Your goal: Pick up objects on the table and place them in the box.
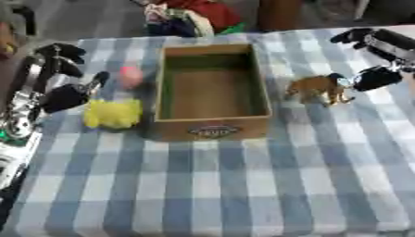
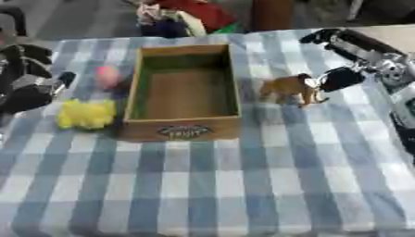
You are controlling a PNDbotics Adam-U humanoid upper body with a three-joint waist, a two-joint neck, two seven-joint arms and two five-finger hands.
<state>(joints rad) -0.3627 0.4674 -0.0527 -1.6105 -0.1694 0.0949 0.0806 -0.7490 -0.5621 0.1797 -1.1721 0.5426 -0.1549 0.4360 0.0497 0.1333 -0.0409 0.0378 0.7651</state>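
An open brown wooden box point(image 1: 212, 126) stands in the middle of the checked table, with nothing in it. A brown toy animal point(image 1: 317, 89) stands just right of the box. My right hand point(image 1: 376, 77) comes in from the upper right, open, with one dark fingertip at the animal's right end and the other fingers point(image 1: 353, 35) spread farther back. A yellow soft toy point(image 1: 113, 114) lies left of the box, and a small pink thing point(image 1: 129, 76) lies behind it. My left hand point(image 1: 68, 96) hovers open just left of the yellow toy.
The blue and white checked tablecloth point(image 1: 243, 185) runs to the near edge. Red, white and dark clutter point(image 1: 191, 15) lies beyond the table's far edge. My left arm point(image 1: 22, 111) runs along the table's left side.
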